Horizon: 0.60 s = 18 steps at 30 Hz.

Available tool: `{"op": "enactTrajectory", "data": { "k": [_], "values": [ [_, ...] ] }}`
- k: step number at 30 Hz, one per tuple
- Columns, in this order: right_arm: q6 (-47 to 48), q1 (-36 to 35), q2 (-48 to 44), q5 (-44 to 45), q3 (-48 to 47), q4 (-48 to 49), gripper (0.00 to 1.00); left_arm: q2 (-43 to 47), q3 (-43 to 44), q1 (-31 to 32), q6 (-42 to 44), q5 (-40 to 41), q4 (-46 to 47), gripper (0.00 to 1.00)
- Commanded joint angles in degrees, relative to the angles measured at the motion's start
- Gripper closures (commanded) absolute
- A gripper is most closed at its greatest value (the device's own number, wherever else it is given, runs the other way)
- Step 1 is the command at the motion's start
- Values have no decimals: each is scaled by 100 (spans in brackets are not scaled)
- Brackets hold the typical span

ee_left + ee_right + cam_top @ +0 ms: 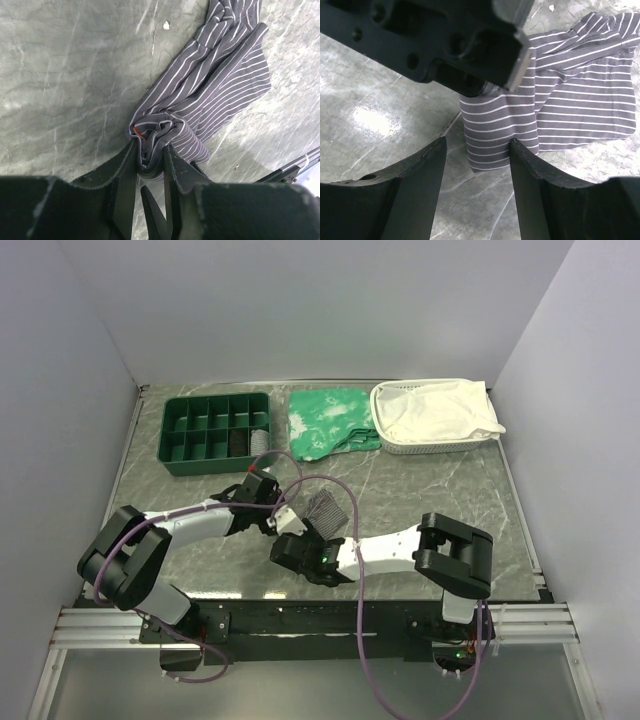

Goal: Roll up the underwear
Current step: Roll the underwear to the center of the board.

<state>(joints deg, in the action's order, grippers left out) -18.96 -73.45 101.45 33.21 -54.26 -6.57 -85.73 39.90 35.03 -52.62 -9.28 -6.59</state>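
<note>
Underwear (220, 90) lies crumpled, grey with pale pinstripes

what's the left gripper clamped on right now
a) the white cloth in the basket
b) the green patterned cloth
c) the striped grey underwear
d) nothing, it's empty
C: in the left wrist view the left gripper has its jaws closed on a bunched fold of the underwear, right beside the orange tag.
</note>
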Motion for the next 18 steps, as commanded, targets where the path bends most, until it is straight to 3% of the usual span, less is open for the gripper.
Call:
{"op": "enactTrajectory", "data": {
  "k": [1, 4, 13, 18],
  "values": [
    [-204, 85, 156, -131, 196, 68, 41, -22, 141, 31, 234, 189, -404, 77],
    [-231, 129, 173, -192, 293, 138, 44, -14, 176, 22, 296, 269, -483, 76],
    [-196, 279, 95, -719, 504, 349, 74, -13, 273, -31, 358, 277, -510, 72],
    [-134, 366, -81, -1281, 557, 446, 78, 4, 352, -127, 375, 286, -554, 67]
  ]
}}
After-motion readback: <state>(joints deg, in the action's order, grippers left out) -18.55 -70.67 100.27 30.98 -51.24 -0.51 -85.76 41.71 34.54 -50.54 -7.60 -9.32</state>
